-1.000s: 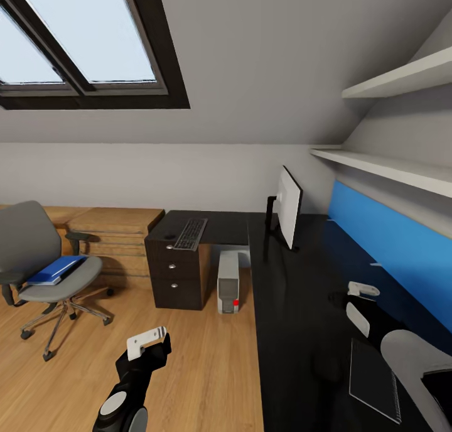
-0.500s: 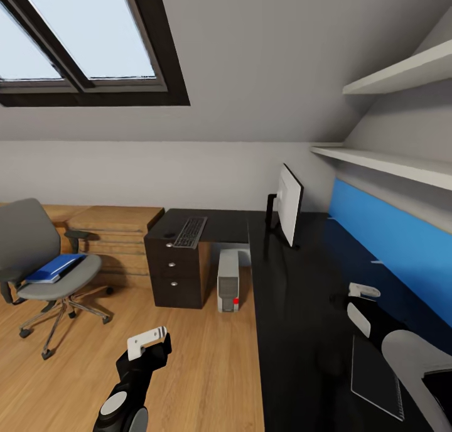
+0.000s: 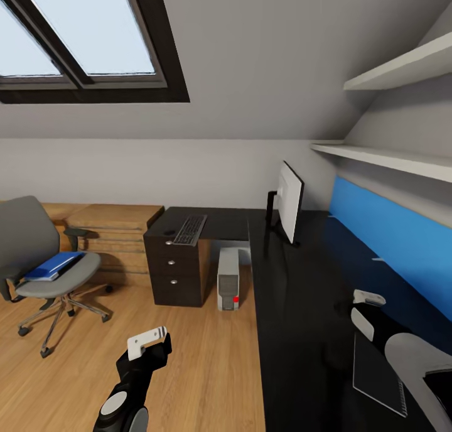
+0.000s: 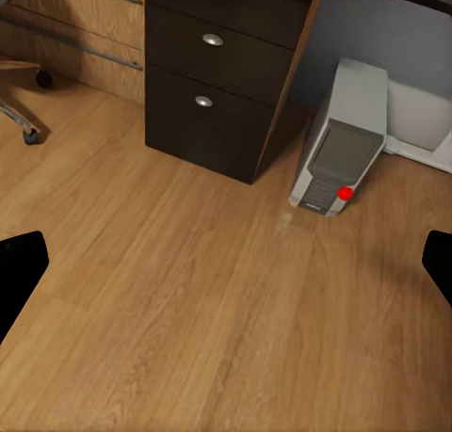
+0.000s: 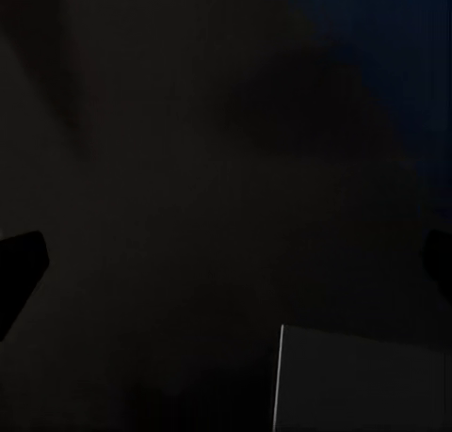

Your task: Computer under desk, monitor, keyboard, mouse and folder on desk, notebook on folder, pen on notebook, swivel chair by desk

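While both sets of fingers [image 4: 226,263] hang open and empty, roll squarely toward the folder [image 3: 53,265] on the swivel chair [image 3: 44,262].

From my head view: black L-shaped desk [image 3: 295,306] runs from 12 to 4 o'clock, monitor [image 3: 290,205] upright at 1, keyboard [image 3: 190,230] flat at 12. Grey computer [image 3: 228,280] stands beneath. Dark notebook [image 3: 378,375] lies at 4. Blue folder [image 3: 53,265] rests on the swivel chair [image 3: 44,256] at 9.
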Robot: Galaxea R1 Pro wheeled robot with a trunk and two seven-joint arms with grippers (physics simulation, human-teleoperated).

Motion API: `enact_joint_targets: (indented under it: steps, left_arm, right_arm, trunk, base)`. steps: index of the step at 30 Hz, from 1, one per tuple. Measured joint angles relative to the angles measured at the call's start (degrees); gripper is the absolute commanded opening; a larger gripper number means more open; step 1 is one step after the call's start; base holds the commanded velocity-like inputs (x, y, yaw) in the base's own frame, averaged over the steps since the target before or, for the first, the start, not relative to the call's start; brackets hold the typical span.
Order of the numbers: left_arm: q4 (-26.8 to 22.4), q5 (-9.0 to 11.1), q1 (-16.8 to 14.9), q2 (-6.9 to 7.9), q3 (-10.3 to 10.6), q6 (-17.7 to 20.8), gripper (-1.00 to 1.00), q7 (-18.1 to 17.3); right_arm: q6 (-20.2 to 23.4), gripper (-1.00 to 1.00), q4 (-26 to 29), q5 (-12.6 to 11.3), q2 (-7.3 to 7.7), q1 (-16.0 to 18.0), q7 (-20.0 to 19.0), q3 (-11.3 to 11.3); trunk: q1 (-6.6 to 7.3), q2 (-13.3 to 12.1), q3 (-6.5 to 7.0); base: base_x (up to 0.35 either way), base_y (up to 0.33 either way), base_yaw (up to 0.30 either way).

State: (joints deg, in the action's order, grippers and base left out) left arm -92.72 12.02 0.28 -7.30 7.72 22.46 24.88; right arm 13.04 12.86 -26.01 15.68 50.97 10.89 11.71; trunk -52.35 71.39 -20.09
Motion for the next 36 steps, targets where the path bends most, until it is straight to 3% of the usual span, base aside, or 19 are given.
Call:
enact_joint_targets:
  steps: [14, 31, 36]
  left_arm:
    - [0.0, 0.0, 0.0, -0.01, 0.0, 0.0, 1.00, 0.0]
    - [0.0, 0.0, 0.0, 0.15, -0.1, 0.0, 1.00, 0.0]
    - [0.0, 0.0, 0.0, 0.17, -0.1, 0.0, 1.00, 0.0]
  right_arm:
    - [0.3, 1.00, -0.3, -0.4, 1.71, 0.0, -0.1, -0.2]
    - [0.3, 1.00, -0.2, -0.7, 2.25, 0.0, -0.3, -0.3]
    - [0.2, 1.00, -0.1, -4.2, 3.89, 0.0, -1.4, -0.3]
  trunk:
    - [-3.08, 5.6, -2.52]
    - [-3.08, 5.6, -2.52]
    - [-3.08, 5.6, -2.52]
  base:
    - [0.000, 0.000, 0.000]
    - [0.000, 0.000, 0.000]
    - [0.000, 0.000, 0.000]
